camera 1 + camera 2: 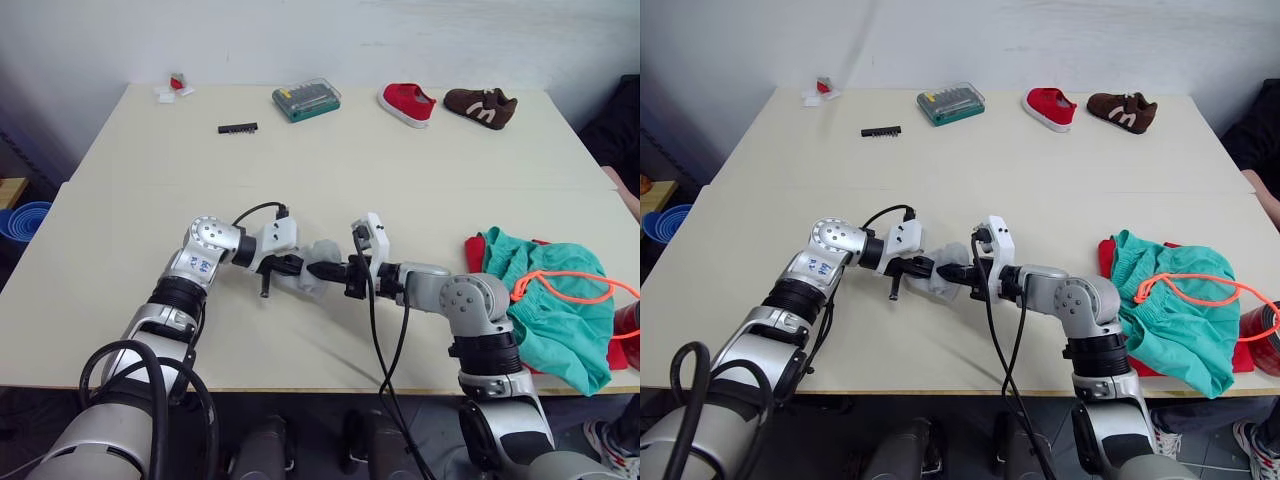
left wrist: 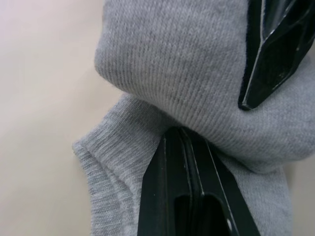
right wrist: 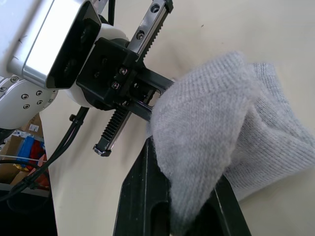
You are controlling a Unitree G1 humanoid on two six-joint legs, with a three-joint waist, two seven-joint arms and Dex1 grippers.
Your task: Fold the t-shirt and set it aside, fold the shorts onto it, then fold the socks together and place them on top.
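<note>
The light grey socks [image 1: 318, 252] hang bunched just above the table's middle, held from both sides. My left gripper [image 1: 297, 266] is shut on the socks [image 2: 172, 59] from the left. Facing it from the right, my right gripper [image 1: 322, 270] pinches a folded flap of the socks [image 3: 211, 132]; the tips nearly meet. The teal shorts [image 1: 550, 310], with an orange drawstring [image 1: 565, 285], lie in a heap at the right front. Under them lies the red t-shirt [image 1: 474, 252], of which just the edges show.
Along the far edge stand a red shoe [image 1: 407, 102], a brown shoe [image 1: 481, 106], a green bit case [image 1: 306, 99], a black bit strip [image 1: 238, 128] and small red-white bits [image 1: 175, 88]. A red can sits at the right edge.
</note>
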